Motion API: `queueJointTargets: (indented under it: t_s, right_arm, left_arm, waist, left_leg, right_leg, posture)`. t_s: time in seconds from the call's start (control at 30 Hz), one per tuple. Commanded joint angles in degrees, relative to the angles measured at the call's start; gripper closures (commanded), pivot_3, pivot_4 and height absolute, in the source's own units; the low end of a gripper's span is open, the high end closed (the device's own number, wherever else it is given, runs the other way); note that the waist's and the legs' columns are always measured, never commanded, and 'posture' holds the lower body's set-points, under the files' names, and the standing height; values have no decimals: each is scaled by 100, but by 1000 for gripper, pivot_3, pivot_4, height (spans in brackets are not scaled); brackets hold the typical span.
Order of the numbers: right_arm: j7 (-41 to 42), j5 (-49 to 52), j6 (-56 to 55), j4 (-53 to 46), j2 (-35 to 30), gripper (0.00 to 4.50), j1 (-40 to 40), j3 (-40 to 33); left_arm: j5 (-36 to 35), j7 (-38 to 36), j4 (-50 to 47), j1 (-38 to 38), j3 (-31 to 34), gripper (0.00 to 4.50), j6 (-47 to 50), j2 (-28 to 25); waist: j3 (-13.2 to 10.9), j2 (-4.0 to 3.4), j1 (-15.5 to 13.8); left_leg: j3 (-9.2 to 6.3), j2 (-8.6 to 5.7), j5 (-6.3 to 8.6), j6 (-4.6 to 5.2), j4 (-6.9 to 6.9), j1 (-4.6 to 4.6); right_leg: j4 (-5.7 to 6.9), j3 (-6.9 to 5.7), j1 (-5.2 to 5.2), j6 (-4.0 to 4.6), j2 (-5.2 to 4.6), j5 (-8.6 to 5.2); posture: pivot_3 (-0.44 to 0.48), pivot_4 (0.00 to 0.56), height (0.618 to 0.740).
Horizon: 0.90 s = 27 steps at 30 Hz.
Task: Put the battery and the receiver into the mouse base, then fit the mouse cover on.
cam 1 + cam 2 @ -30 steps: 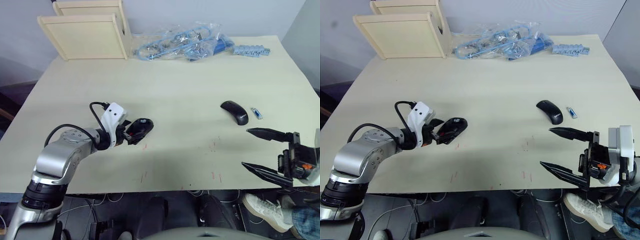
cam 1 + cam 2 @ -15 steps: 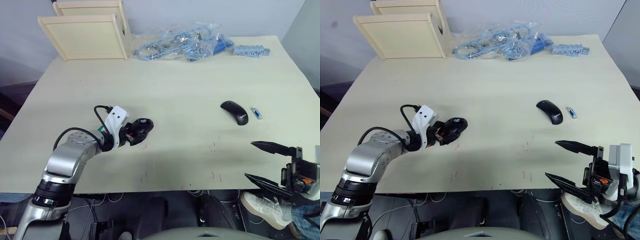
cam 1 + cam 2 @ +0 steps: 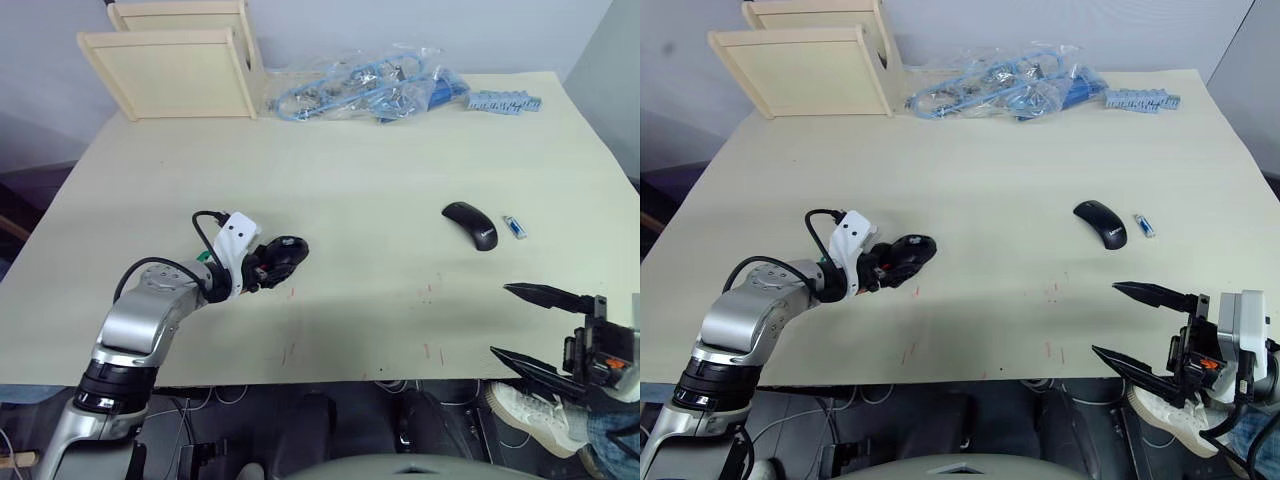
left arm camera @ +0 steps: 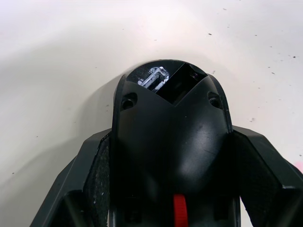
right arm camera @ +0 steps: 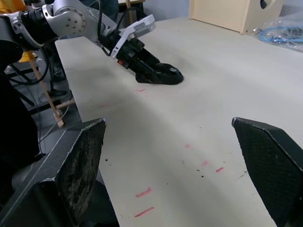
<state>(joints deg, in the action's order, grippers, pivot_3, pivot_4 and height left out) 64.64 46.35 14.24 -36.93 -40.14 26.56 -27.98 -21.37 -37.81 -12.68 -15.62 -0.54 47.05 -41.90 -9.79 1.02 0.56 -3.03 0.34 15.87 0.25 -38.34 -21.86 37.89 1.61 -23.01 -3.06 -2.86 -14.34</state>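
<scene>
The mouse base (image 4: 171, 146) sat on the table (image 3: 380, 150), pinched in my left gripper (image 3: 262, 272), while the mouse cover (image 3: 470, 225) and what looked like the battery (image 3: 513, 227) lay beyond my spread right gripper (image 3: 535, 325).

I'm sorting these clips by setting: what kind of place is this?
Probably a lab or workshop test bench, not a home. A plain pale table carries red marks, bagged blue parts lie at its far edge beside bare wooden boxes, and cables trail on the floor beneath.
</scene>
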Motion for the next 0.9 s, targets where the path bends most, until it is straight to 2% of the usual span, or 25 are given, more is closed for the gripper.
queueJointTargets:
  t_s: [0.03, 0.27, 0.47, 0.6, 0.77, 0.9]
  right_arm:
    - [43, -3, -154, -17, 38, 0, 46, -132]
    - [77, -55, -224, 66, 40, 0, 142, -173]
    - [54, -41, -230, 28, 12, 0, 267, -263]
    - [51, 7, -168, -1, -44, 0, 393, -393]
    - [-10, 19, -119, -22, -48, 0, 423, -440]
    - [-81, -32, -123, -37, -21, 0, 448, -420]
  left_arm:
    - [-15, -262, -73, 46, 12, 1586, -247, -41]
    - [-257, -1297, -646, 33, -421, 1586, -497, -214]
    - [41, -1527, -781, -143, -928, 1586, -872, -143]
    - [492, -1629, -790, -646, -1752, 1586, -1093, 125]
    - [1019, -1541, -519, -1071, -2246, 1586, -1187, 329]
    - [1113, -1638, -357, -1309, -2419, 1586, -1116, 524]
  waist:
    - [0, 0, 1]
    - [0, 0, 3]
    - [0, 0, 11]
    - [0, -1, -33]
    - [0, 0, 0]
    - [1, -1, 13]
  left_leg:
    - [0, 0, 0, 0, 0, 0]
    - [5, 0, 0, 0, 0, -1]
    - [6, 0, 0, 0, 0, 0]
    - [7, -1, 0, 0, -1, -1]
    - [8, -4, 0, 0, -4, -4]
    - [5, -2, 0, 1, -3, 1]
  right_leg:
    - [0, 0, 0, 0, 0, 0]
    - [0, 0, 0, 0, 1, 0]
    - [0, 0, 0, 1, 2, 0]
    - [1, 1, 1, 0, 2, 0]
    - [-2, 3, 1, -1, 2, 0]
    - [5, 2, 1, 0, 6, 0]
  posture:
    - [0, 150, 740]
    - [0, 150, 740]
    - [0, 150, 740]
    - [0, 150, 740]
    - [0, 150, 740]
    - [0, 150, 740]
